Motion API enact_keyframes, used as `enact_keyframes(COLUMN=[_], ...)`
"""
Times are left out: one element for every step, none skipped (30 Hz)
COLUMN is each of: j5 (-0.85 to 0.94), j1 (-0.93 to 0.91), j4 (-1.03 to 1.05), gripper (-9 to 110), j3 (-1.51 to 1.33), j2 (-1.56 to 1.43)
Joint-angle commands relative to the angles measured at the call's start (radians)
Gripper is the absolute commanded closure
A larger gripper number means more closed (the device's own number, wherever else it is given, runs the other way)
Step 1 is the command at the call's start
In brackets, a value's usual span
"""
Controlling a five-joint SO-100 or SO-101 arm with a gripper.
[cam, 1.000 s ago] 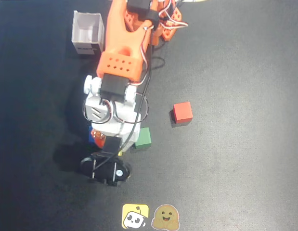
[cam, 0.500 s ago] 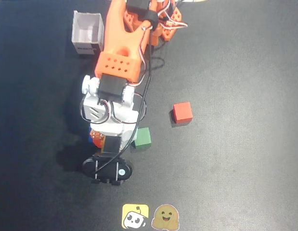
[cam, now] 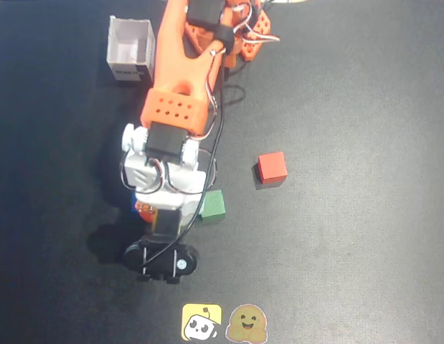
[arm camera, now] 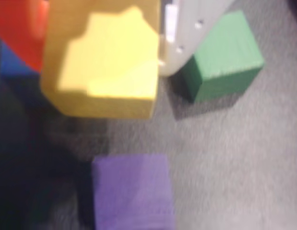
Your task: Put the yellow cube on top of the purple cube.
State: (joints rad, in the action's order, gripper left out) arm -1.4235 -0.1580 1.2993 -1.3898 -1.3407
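Yellow cube (arm camera: 107,67): we see it held up off the mat between our two fingers, filling the upper left of the wrist view, above and slightly left of the purple cube.
Purple cube (arm camera: 131,191): it sits on the dark mat (cam: 351,236) at the bottom of the wrist view, apart from the yellow cube and not under it yet.
Gripper (arm camera: 102,57): we have it clamped on the yellow cube, the white finger (arm camera: 186,33) pressed to the cube's right side.
Green cube (cam: 213,206): on the mat, up and to the right of the purple cube in the wrist view.
Blue cube (arm camera: 11,64): far left of the purple cube, partly hidden behind the yellow one.
Red cube (cam: 272,168): well apart from our arm (cam: 180,93), overhead view.
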Motion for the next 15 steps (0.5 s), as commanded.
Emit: enact_keyframes(j5=[0.006, 0.006, 0.006, 0.006, 0.003, 0.003, 0.002, 0.002, 0.0, 0.0, -0.006, -0.012, -0.02, -0.023, -0.028], j1=[-0.006, -0.006, -0.006, -0.006, -0.006, -0.006, -0.006, -0.006, -0.006, -0.005, -0.002, 0.002, 0.005, 0.006, 0.009], j4=[-0.003, 0.006, 0.017, 0.028, 0.037, 0.041, 0.041, 0.041, 0.038, 0.032, 0.031, 0.028, 0.025, 0.023, 0.023], gripper=[96, 96, 96, 96, 96, 96, 96, 96, 96, 96, 96, 96, 96, 96, 96], j3=[0.092, 0.114, 0.138, 0.16, 0.179, 0.196, 0.207, 0.213, 0.215, 0.215, 0.215, 0.215, 0.216, 0.222, 0.23], j2=[0.012, 0.026, 0.041, 0.054, 0.067, 0.08, 0.089, 0.098, 0.106, 0.114, 0.121, 0.129, 0.135, 0.143, 0.15])
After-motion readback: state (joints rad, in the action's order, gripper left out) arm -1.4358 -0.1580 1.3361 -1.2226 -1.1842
